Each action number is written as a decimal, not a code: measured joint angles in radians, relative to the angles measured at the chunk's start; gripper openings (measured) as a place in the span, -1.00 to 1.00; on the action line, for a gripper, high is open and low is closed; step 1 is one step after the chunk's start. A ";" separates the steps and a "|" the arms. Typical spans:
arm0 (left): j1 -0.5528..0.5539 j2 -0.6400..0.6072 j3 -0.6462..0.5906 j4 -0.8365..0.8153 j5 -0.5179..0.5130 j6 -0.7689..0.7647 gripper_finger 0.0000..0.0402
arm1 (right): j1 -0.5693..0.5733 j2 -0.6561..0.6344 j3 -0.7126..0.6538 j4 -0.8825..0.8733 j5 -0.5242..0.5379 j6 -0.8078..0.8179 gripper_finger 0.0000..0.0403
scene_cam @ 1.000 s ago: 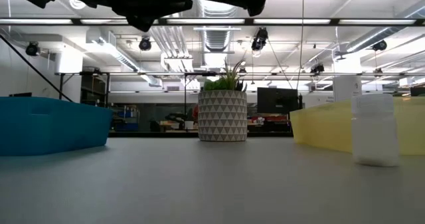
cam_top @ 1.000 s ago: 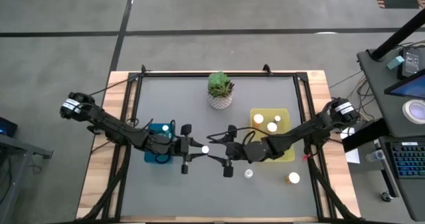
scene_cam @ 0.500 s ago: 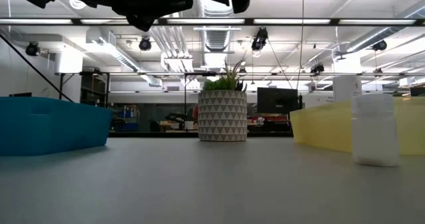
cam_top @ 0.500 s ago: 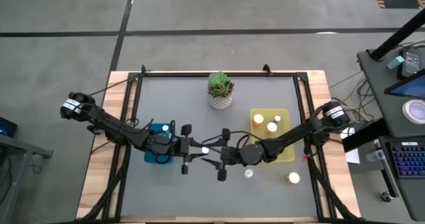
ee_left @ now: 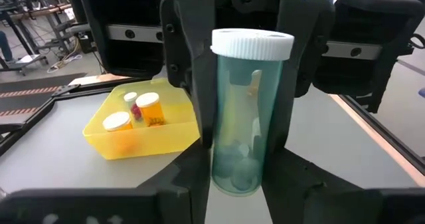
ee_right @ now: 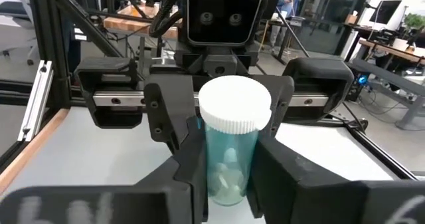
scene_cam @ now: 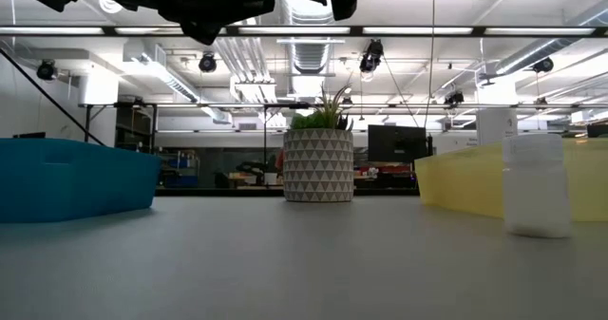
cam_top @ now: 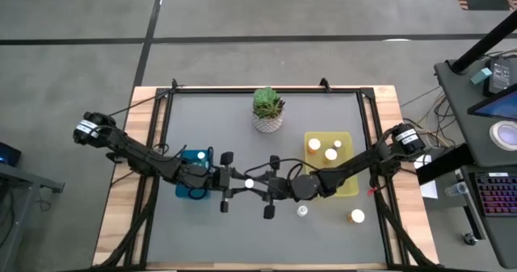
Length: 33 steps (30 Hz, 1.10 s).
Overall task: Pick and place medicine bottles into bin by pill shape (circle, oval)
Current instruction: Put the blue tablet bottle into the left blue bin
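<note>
Two grippers are meeting over the table's middle, both pinching one clear bottle (ee_left: 251, 111) with a white cap. The left gripper (cam_top: 234, 181) is clamping its body, and the right gripper (cam_top: 269, 187) is closing on it from the opposite side (a mid-air handover, I judge). The yellow bin (cam_top: 349, 142) is sitting to the right, holding bottles. Done well, the right should be gripping firmly before the left is letting go, the bottle staying upright.
</note>
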 joint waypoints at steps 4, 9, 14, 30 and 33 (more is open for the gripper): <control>0.000 0.000 0.000 0.000 -0.002 -0.005 -0.40 | 0.000 0.000 0.000 -0.004 -0.004 -0.002 -0.61; -0.001 -0.001 0.000 -0.001 -0.008 -0.005 -0.29 | 0.000 -0.003 0.000 -0.017 -0.006 -0.006 -0.56; -0.001 -0.005 0.000 -0.008 -0.011 -0.006 -0.09 | 0.000 -0.038 0.000 -0.109 -0.007 0.014 -0.55; 0.010 0.000 0.005 0.089 -0.004 0.010 0.22 | -0.016 -0.123 0.000 -0.532 -0.005 0.192 -0.55; 0.013 0.018 0.009 0.113 -0.004 0.027 0.22 | -0.022 -0.116 0.000 -0.531 -0.005 0.195 -0.55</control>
